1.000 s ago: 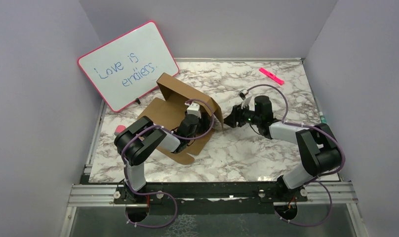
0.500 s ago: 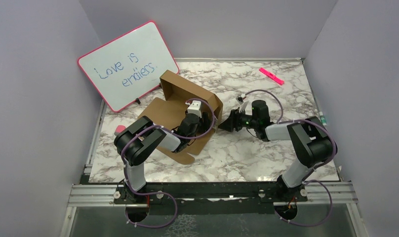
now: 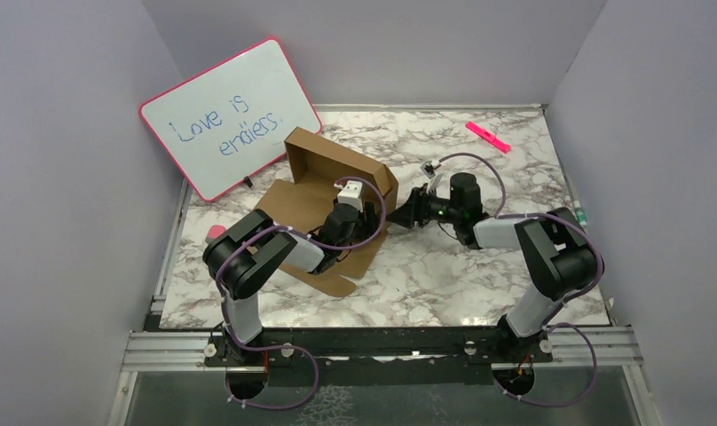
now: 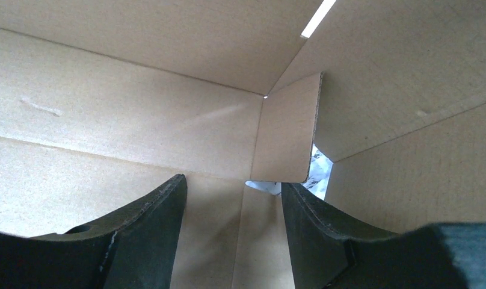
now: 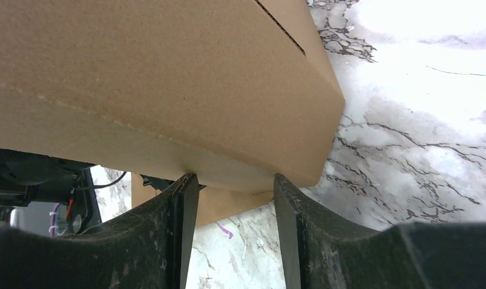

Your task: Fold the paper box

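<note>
The paper box (image 3: 312, 174) is plain brown cardboard, half raised, with its back and right walls standing and a flat flap lying toward the near edge. My left gripper (image 3: 362, 213) is inside it, open, with nothing between its fingers; the left wrist view shows the gripper (image 4: 232, 182) facing the box's inner walls (image 4: 126, 126) and a small corner flap (image 4: 287, 135). My right gripper (image 3: 407, 214) is outside, at the box's right wall. In the right wrist view it (image 5: 234, 178) is open, both fingertips touching the lower edge of the box's outer wall (image 5: 168, 78).
A pink-framed whiteboard (image 3: 231, 115) leans at the back left, close behind the box. A pink marker (image 3: 488, 136) lies at the back right. A small pink object (image 3: 215, 232) sits by the left edge and a green one (image 3: 582, 214) by the right edge.
My right gripper has moved left across the marble until it meets the box's right wall. The box's walls have shifted slightly left and stand more upright. The left gripper stays inside.
</note>
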